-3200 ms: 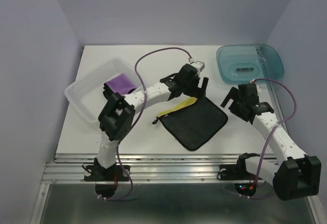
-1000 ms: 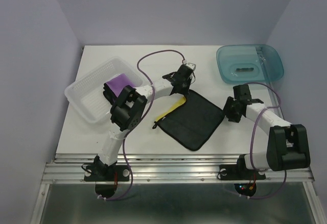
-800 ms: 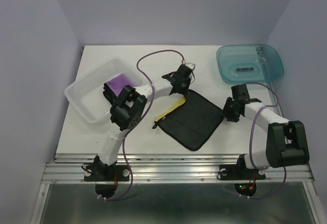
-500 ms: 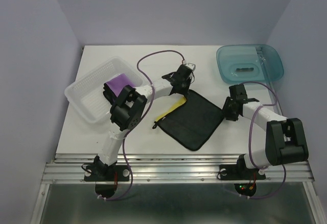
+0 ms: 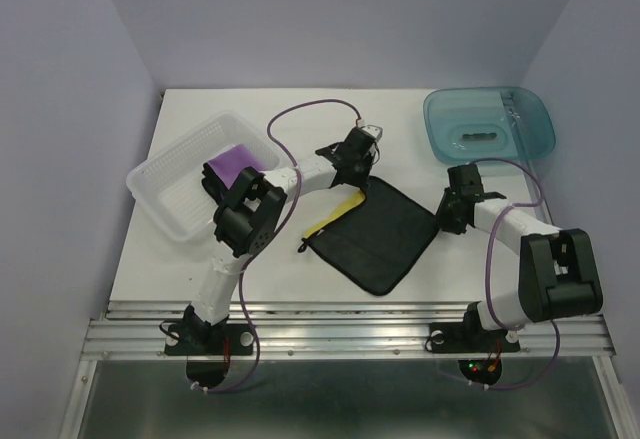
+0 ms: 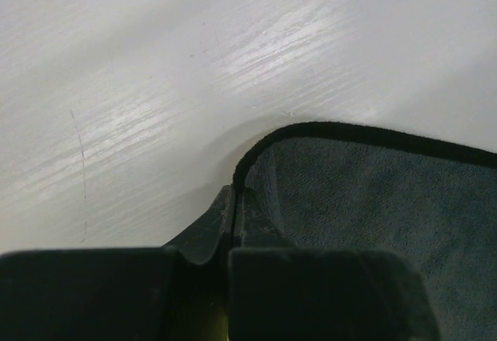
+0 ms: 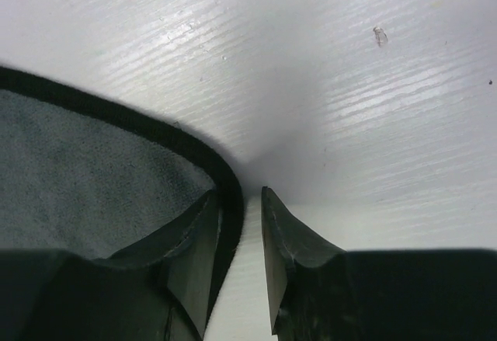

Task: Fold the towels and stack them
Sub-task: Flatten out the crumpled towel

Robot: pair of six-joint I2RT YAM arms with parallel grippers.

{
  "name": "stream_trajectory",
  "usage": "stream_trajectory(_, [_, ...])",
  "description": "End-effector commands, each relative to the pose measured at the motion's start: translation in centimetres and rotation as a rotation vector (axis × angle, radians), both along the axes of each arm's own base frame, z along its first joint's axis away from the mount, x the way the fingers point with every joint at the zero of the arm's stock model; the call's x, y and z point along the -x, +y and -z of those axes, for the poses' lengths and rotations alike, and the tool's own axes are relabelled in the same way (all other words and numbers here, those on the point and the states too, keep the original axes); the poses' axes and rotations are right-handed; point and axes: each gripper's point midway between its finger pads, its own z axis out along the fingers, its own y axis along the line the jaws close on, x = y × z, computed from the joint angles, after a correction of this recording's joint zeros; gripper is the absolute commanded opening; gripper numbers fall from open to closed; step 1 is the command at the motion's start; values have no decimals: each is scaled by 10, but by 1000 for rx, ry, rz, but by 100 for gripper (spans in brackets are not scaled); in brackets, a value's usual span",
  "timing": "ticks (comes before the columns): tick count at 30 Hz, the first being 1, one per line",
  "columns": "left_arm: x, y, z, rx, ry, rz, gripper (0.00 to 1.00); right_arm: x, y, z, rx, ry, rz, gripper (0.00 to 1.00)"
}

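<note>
The right arm (image 5: 500, 224) has come down from where it was held up and back a few seconds ago. It now lies low over the bench (image 5: 200, 259) at the right corner of the towel (image 5: 378, 234). In the last second it crept a little closer, and the right jaws have been narrowing. In the right wrist view they are a small way apart, with the black hem (image 7: 230, 189) against one finger and bare bench showing in the gap, so they are not clamped yet.

The left arm (image 5: 300, 174) has not moved over that second. In its wrist view the left jaws are pressed together on the far corner (image 6: 242, 176) of the towel.

The towel lies flat in the middle of the bench, black face up, with only a yellow strip (image 5: 335, 209) showing along its left edge. Earlier much the same yellow strip was showing.

The purple towel (image 5: 237, 162) sits where it was in the tray (image 5: 160, 184), and the tub (image 5: 535, 134) stands at the far right.

With one corner held and the next nearly pinched, I'd say the fold is about to start. If the right jaws close beside the hem rather than on it, that corner will be left behind.
</note>
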Motion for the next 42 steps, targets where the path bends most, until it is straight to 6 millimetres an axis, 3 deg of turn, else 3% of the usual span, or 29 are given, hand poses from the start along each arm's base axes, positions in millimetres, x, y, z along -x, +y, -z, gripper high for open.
stream_trajectory(1, [-8,-3,-50,62,-85,6,0,-15,6,-3,-17,-38,-15,33])
stream_trajectory(5, [-8,-1,-54,65,-90,6,0,-15,11,-3,-37,-41,-54,16])
stream_trajectory(6, [-8,-1,-56,66,-93,7,0,-16,12,-4,-37,-45,-61,2])
stream_trajectory(10, [-11,3,-67,71,-112,-2,0,-24,17,-19,-54,-113,-103,1])
stream_trajectory(14, [-13,11,-98,96,-160,-23,0,-58,35,-81,-119,-292,-171,1])
stream_trajectory(17, [-8,22,-131,123,-211,-42,0,-67,45,-135,-134,-442,-224,1])
stream_trajectory(18, [-6,24,-141,137,-227,-46,0,-70,46,-163,-131,-513,-237,1])
stream_trajectory(19, [0,30,-140,133,-228,-51,0,-69,46,-177,-126,-543,-248,1])
stream_trajectory(20, [7,36,-168,173,-270,-53,0,-64,46,-186,-122,-551,-257,1])
stream_trajectory(21, [10,39,-182,203,-298,-48,0,-62,47,-197,-114,-573,-277,1])
stream_trajectory(22, [25,46,-197,236,-314,-28,0,-53,49,-223,-123,-631,-296,1])
stream_trajectory(24, [40,50,-217,280,-341,2,0,-39,56,-249,-153,-695,-342,1])
stream_trajectory(25, [54,50,-215,291,-325,54,0,-30,60,-264,-169,-733,-368,1])
stream_trajectory(26, [67,58,-239,332,-362,65,0,-12,64,-289,-189,-793,-403,1])
stream_trajectory(30, [113,74,-280,451,-422,141,0,32,70,-340,-228,-914,-481,1])
stream_trajectory(31, [136,80,-294,498,-438,181,0,47,71,-355,-238,-948,-498,1])
stream_trajectory(37, [208,95,-335,659,-477,296,0,90,78,-381,-283,-1026,-571,1])
stream_trajectory(40, [221,95,-338,689,-465,308,0,98,76,-383,-281,-1043,-569,1])
stream_trajectory(42, [216,99,-334,685,-462,259,0,90,73,-371,-275,-1005,-534,1])
